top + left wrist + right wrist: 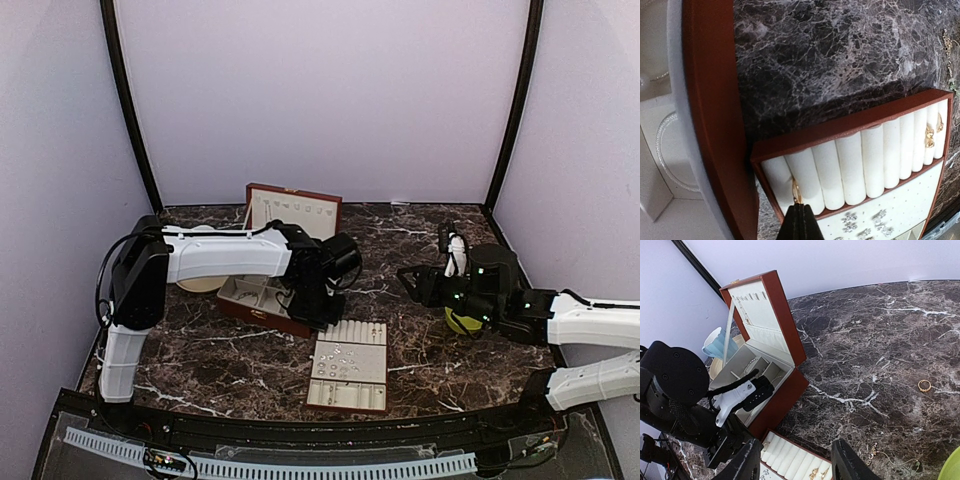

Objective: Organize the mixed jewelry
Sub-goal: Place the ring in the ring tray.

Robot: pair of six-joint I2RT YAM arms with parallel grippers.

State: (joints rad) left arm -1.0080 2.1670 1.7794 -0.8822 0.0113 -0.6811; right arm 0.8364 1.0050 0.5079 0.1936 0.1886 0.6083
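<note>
Pressing together at the bottom of the left wrist view, the left gripper's (pixel 799 210) fingers meet at a gold ring (pixel 796 192) that stands in a slot between the rolls at one end of the ring tray (pixel 840 131). Whether the tips pinch it or only touch it I cannot tell. Two more rings (pixel 929 136) sit in slots at the tray's opposite end, studs (pixel 850 219) lie on the panel below the rolls, and a hoop bracelet (pixel 658 145) rests in a compartment of the open box (pixel 710 100), so I judge part of the sorting done. Left to do: a loose ring (pixel 924 385) lies alone on the marble table (pixel 880 340), well apart from the tray. A chain (pixel 880 456) lies beside the tray's edge nearer the right gripper (pixel 797 466), whose fingers stand apart around nothing. The left arm reaches from its base across the box's front edge, wrist bent down over the tray's far left corner. The right arm stretches low from the table's right edge.
</note>
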